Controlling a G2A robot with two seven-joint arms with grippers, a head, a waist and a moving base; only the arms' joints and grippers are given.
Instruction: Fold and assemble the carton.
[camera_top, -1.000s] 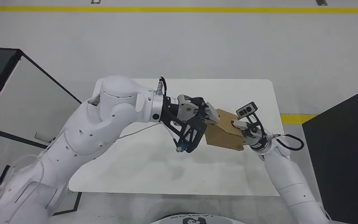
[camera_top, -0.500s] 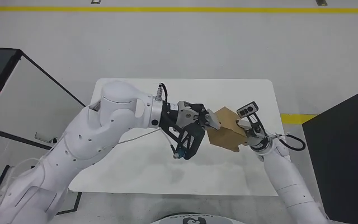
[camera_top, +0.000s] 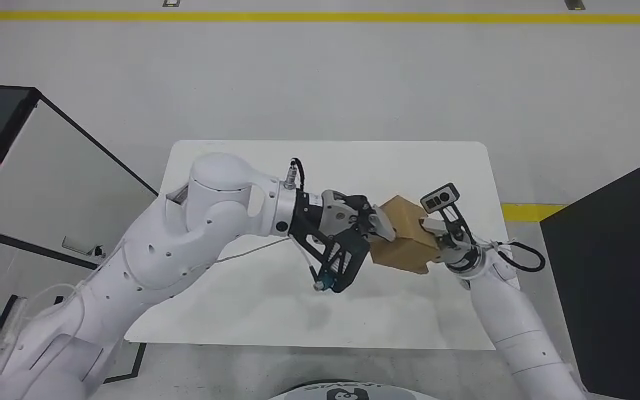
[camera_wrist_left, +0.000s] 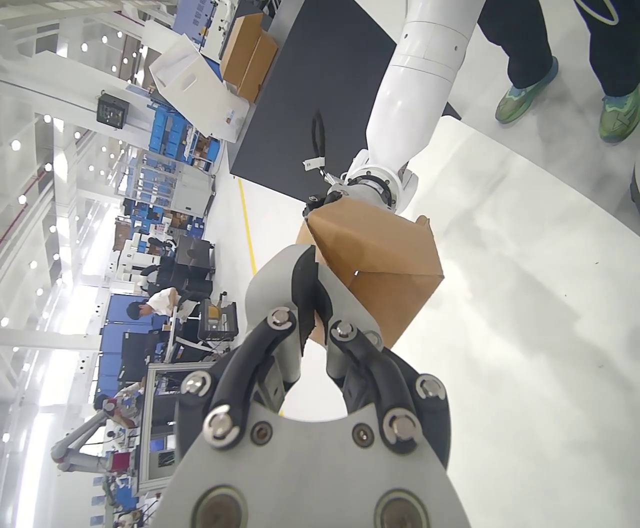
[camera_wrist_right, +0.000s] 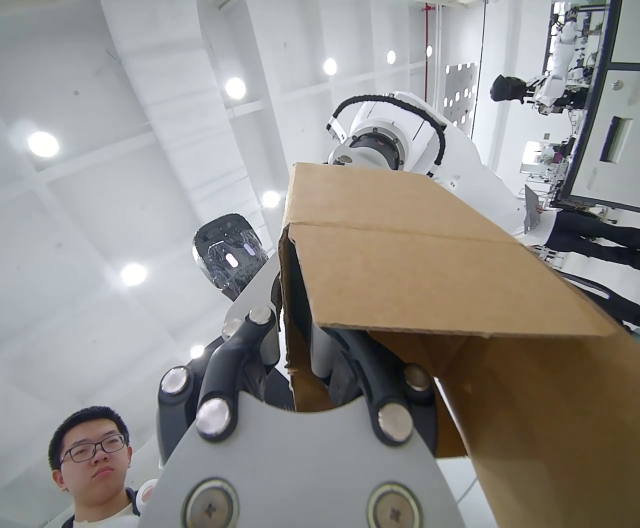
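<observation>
Carton (camera_top: 405, 236) shifted slightly above table (camera_top: 440, 170) | left end effector (camera_top: 376, 224) pressed, shut and empty, against one side | right end effector (camera_top: 437, 241) gripped opposite flap

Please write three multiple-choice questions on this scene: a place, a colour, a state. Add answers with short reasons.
1. Where is the carton? A) on the floor B) between both end effectors, over the table C) in a bin
2. Its colour? A) brown B) blue C) white
3. The right end effector is: A) open B) shut on a carton wall C) holding tape
Answers: 1 B, the right end effector grips it and the left one, shut and empty, is against it; 2 A, plain brown cardboard; 3 B, it pinches the wall.
</observation>
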